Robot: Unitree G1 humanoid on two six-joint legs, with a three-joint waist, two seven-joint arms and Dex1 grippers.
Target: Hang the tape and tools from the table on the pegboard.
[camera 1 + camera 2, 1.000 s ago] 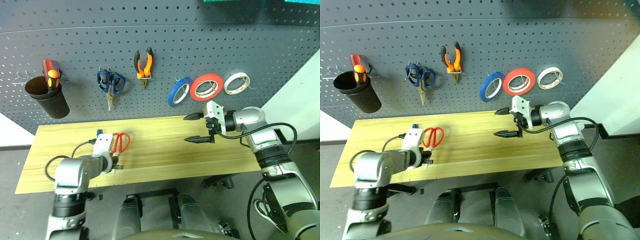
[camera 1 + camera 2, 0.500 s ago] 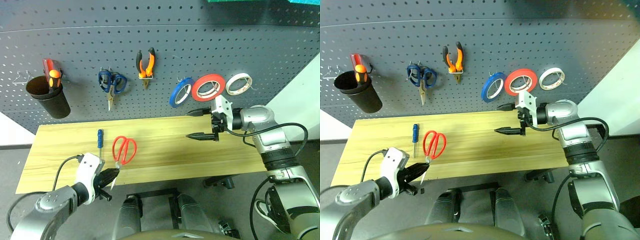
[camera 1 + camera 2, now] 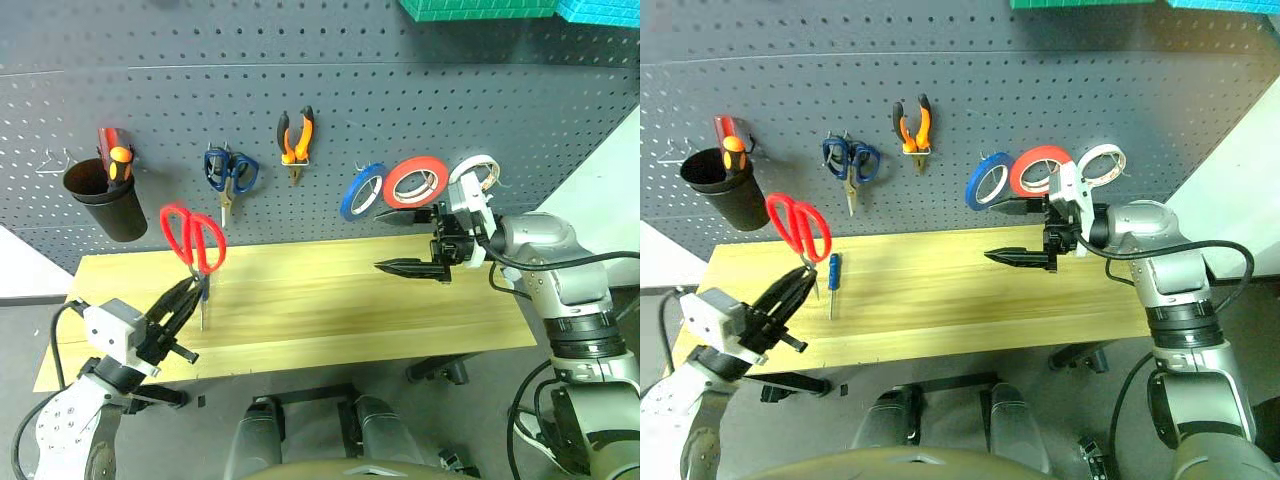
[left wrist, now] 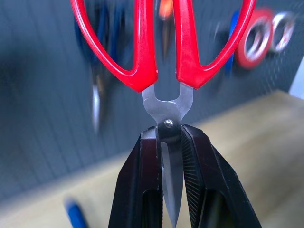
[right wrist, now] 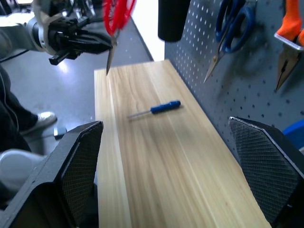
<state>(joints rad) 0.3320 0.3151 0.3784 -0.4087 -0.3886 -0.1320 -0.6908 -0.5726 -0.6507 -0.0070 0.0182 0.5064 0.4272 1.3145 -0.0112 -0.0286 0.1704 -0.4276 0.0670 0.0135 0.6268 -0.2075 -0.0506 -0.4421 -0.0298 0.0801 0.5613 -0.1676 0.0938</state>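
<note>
Left hand point(image 3: 190, 300) clenched on the steel blades of the red-handled scissors point(image 3: 194, 238), just below the pivot; handles up, clear of the worktop point(image 3: 330, 300). Blue-handled screwdriver point(image 3: 832, 276) lies flat on the worktop near its left end. On the pegboard point(image 3: 330, 120): pliers point(image 3: 297, 140), red tape point(image 3: 415, 181). Right hand point(image 3: 400, 240) released, fingers spread wide, holding nothing, above the worktop's right part beneath the tape.

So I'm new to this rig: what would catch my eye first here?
The red-handled scissors stand out, lifted above the table by the left gripper, clamped at the blades. Then the red tape hanging on the pegboard, with the right gripper open just below.
</note>
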